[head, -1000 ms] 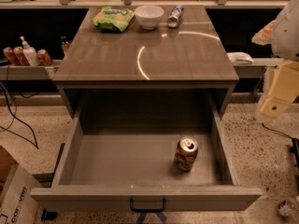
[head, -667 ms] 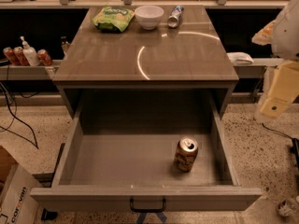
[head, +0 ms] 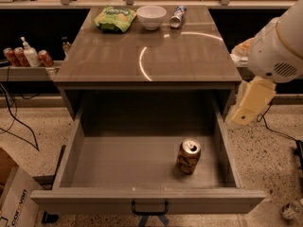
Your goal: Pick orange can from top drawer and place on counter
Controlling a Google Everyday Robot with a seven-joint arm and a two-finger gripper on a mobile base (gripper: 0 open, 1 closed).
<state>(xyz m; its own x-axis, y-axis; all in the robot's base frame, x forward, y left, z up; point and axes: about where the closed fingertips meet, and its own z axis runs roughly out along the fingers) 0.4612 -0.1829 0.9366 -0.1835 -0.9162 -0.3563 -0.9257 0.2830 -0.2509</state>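
Orange can: the orange can (head: 189,156) stands upright on the floor of the top drawer (head: 125,162), in the right half and nearer the front panel than the back; its silver top faces up

Top drawer: pulled fully out below the counter (head: 113,56), flat grey inside – the can is the only thing in it; a small black handle (head: 149,208) sits in the middle of the front panel

Gripper: the gripper (head: 252,103) hangs as a pale cream piece under the white arm (head: 279,46) at the right edge of the view, outside the drawer, just beside the cabinet's right front corner and above the drawer's right wall; well apart from the can and holding nothing that shows – whether it is open or closed cannot be told

Counter: glossy, with a curved light reflection near its middle; along the far edge lie a green snack bag (head: 115,18), a white bowl (head: 151,16) and a blue-and-silver can (head: 178,16), side by side

Left shelf: red cans (head: 45,58) and a white pump bottle (head: 31,55) stand on a lower grey shelf

Floor: speckled, with a cardboard box (head: 14,197) at the lower left corner
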